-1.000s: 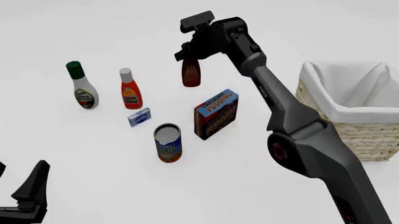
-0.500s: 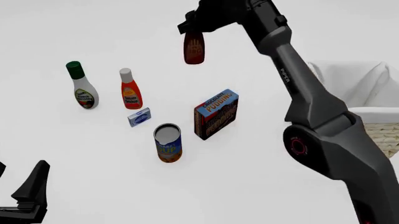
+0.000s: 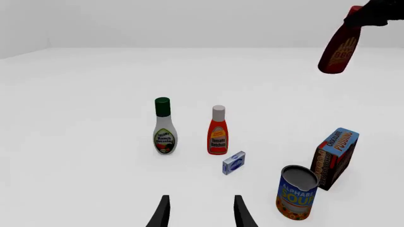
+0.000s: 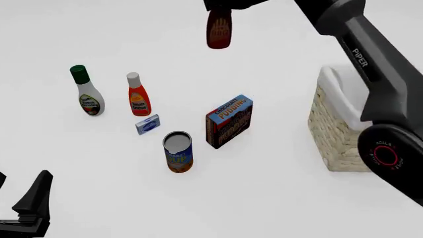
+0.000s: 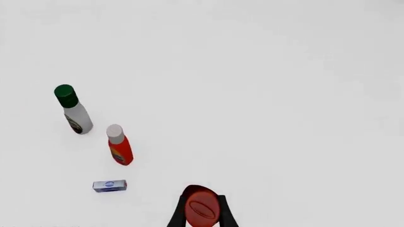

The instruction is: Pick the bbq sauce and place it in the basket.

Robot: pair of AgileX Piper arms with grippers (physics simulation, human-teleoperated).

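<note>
At the bottom left corner of the front view the left end effector sits low over the white table, its two dark fingers spread apart with nothing between them. A little farther in stands a soup can, with a chocolate pudding box just to its right and a small blue packet up to its left. Beyond those, toward the left of the frame, are the ketchup bottle with its white cap and the ranch bottle with its green cap, near one another. At the right edge the basket shows behind the dark right arm. At the top centre, the bbq sauce hangs in the air well above the table, pinched at its red cap by the right end effector, left of the basket.
</note>
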